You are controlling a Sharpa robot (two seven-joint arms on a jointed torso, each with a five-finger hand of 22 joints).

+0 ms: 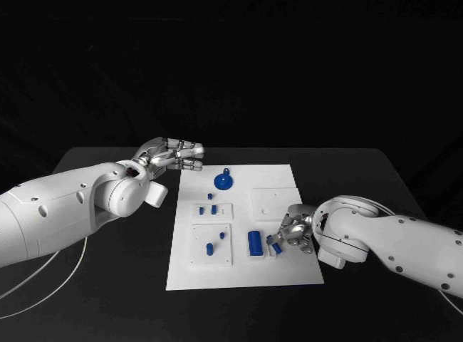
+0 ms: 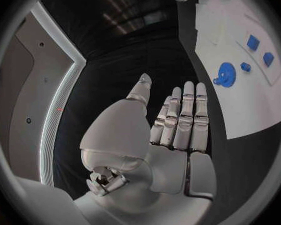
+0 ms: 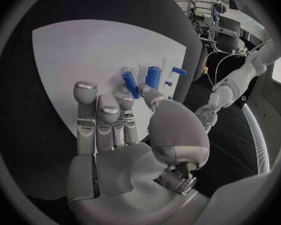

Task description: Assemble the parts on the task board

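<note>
The white task board (image 1: 242,274) lay flat in the middle of the matte black table (image 1: 108,299), a smooth rectangular plate with shallow raised square panels set into it. Nearest its front edge, the right hand (image 1: 293,231) of jointed silver metal hovered over the board's right side, its fingers (image 3: 98,116) curled in and close together. A small blue cylindrical part (image 1: 273,246) sat right at its fingertips; in the right wrist view this short blue peg (image 3: 130,84) lay just past the thumb tip, and I could not tell whether the hand was pinching it or merely touching it. Just beside it stood a larger blue rounded block (image 1: 255,242), smooth and upright. To the left of that, two small blue pegs (image 1: 211,249) stood in a square panel, and further back two flat blue pieces (image 1: 206,210) sat in another. Beyond them lay a round blue disc with a small loop (image 1: 224,183), near a tiny blue stud (image 1: 210,195). Farthest off, the left hand (image 1: 173,154) hung over the bare table just beside the board's far left corner, its fingers (image 2: 185,116) stretched out side by side and holding nothing.
</note>
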